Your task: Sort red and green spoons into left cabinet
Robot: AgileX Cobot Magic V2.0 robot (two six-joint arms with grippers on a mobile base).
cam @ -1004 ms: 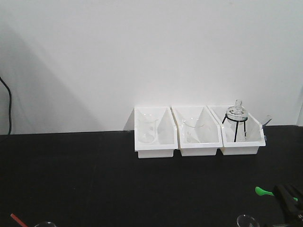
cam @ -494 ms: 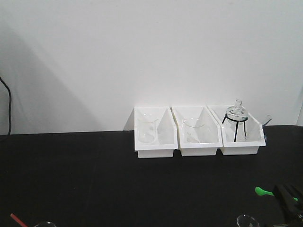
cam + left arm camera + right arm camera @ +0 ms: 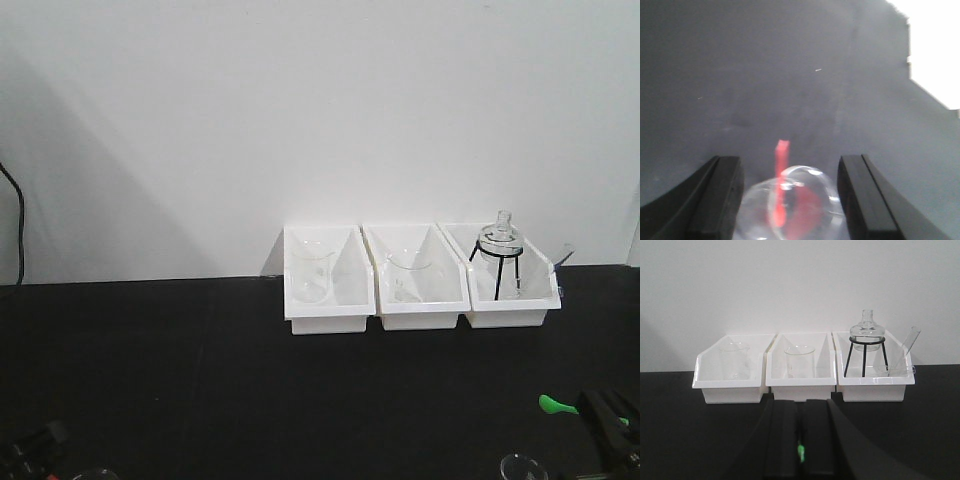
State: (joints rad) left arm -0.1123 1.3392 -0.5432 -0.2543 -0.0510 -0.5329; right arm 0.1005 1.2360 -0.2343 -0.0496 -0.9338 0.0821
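My left fingers point(image 3: 789, 167) stood spread wide, flanking a clear glass dish point(image 3: 827, 192) on the black desk point(image 3: 790, 75) — the red spoon point(image 3: 781, 157) leaned in it, ungripped. My right fingers point(image 3: 801, 432) were pressed together, pinching the green spoon point(image 3: 801, 451) — bowl jutting sideways.

Three bins point(image 3: 420, 318) line the back of the table point(image 3: 200, 380) — a beaker point(image 3: 311, 272) in the left one, a second beaker point(image 3: 407, 277) in the middle, a flask point(image 3: 498, 240) on a stand point(image 3: 497, 272) in the right. The right spoon point(image 3: 556, 405) is at front right, in the right gripper point(image 3: 800, 407); the left spoon point(image 3: 780, 170) stands in a glass point(image 3: 805, 215), front left.
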